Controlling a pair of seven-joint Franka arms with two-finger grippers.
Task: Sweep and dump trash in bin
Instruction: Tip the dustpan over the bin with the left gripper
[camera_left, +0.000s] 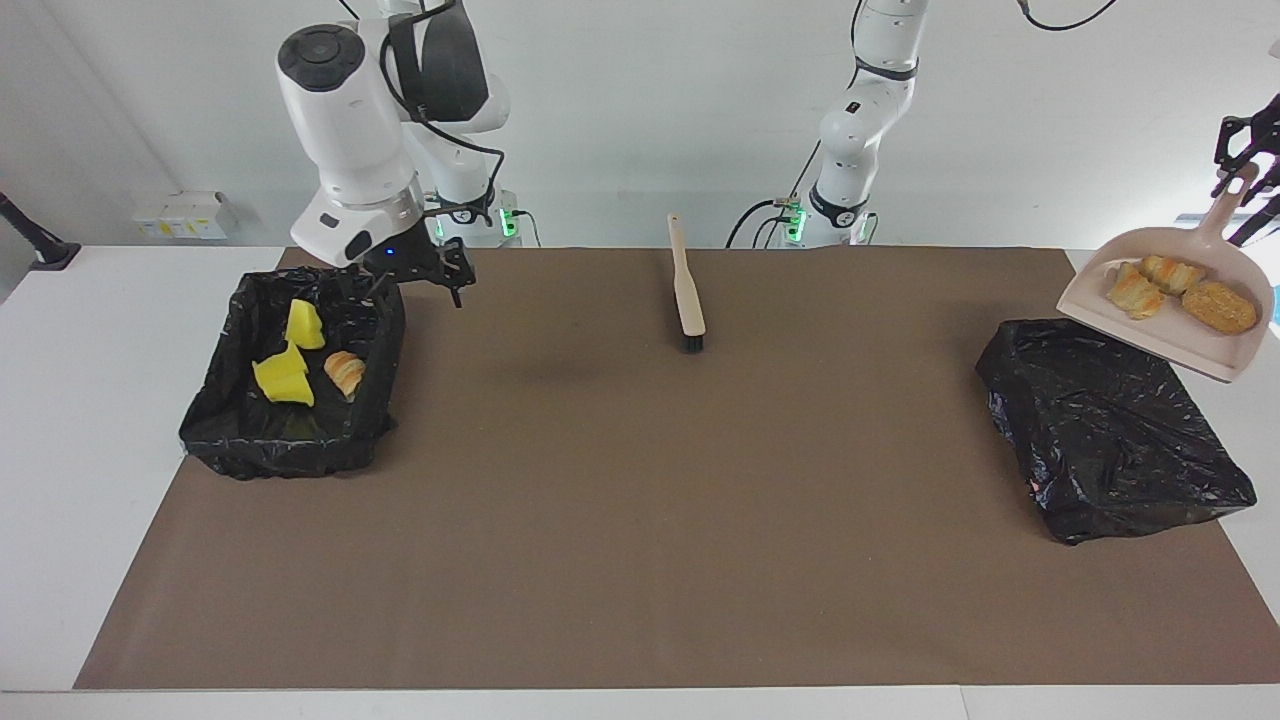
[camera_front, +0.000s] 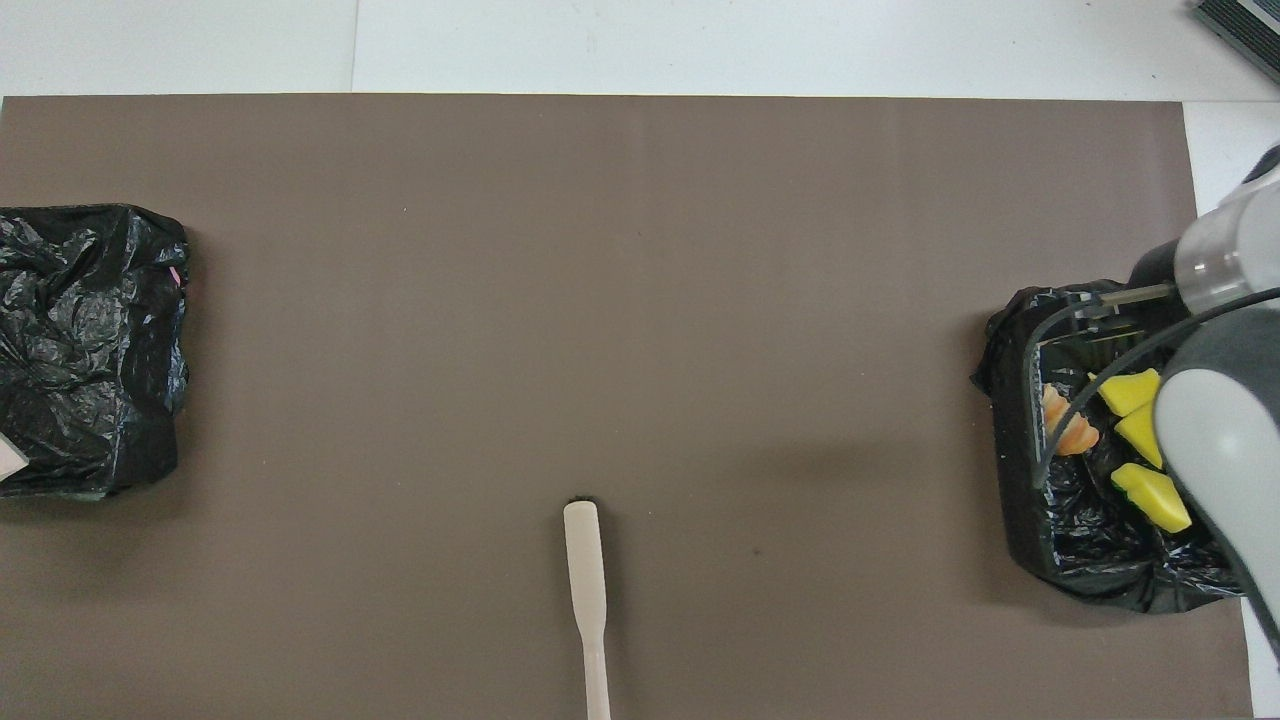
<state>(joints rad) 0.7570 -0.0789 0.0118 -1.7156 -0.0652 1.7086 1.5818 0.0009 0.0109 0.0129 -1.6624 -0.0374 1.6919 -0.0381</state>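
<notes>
Matte brown paper mat (camera_left: 640, 500) over a white desk (camera_left: 90, 420), glossy crinkled black plastic bin liners (camera_left: 1110, 430), bright yellow sponge wedges (camera_left: 283, 378), tan-orange bread lumps (camera_left: 1180, 295), pale beige plastic dustpan (camera_left: 1170, 340), beige-handled brush with black bristles (camera_left: 686, 290)

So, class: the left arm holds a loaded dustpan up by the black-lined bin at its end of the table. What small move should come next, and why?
Probably bring the dustpan in over the black-lined bin, then tip it. The left gripper is shut on its handle, three bread-like pieces still lie in it, and it hangs past the bin's edge, so tipping now might spill them on the table.
</notes>
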